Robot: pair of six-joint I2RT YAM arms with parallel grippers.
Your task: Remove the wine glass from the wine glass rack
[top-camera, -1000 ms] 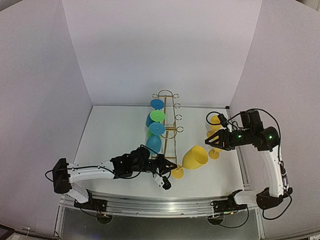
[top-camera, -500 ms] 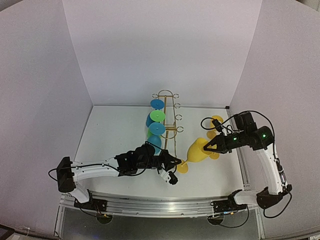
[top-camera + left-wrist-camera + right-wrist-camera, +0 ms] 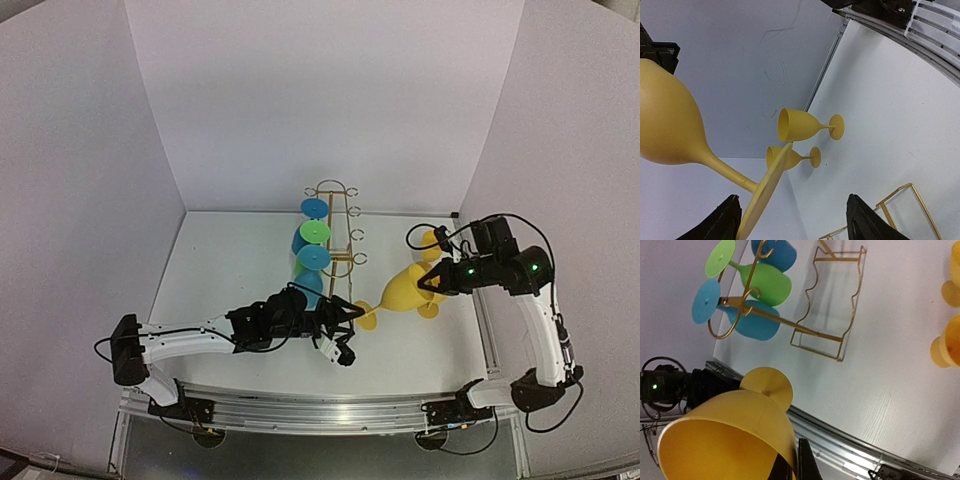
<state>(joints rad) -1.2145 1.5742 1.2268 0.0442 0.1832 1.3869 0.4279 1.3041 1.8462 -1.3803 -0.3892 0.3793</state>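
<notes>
A yellow wine glass (image 3: 405,290) hangs tilted in the air just right of the gold wine glass rack (image 3: 337,252). My right gripper (image 3: 433,283) is shut on the rim of its bowl (image 3: 730,440), and the rim is pinched between the dark fingers (image 3: 805,460). My left gripper (image 3: 346,322) is open beside the glass's foot (image 3: 765,187). That foot lies close to the left finger (image 3: 722,220) and is not clamped. Blue and green glasses (image 3: 314,232) hang on the rack's left side.
Two more yellow glasses (image 3: 431,241) (image 3: 800,125) stand on the white table near the right wall. The rack's rectangular base (image 3: 832,315) sits mid-table. White walls close in the back and sides. A metal rail (image 3: 320,410) runs along the near edge.
My right gripper has closed on the yellow glass's bowl rim. My left gripper, shut on the foot before, has opened. The glass has shifted slightly up and to the right.
</notes>
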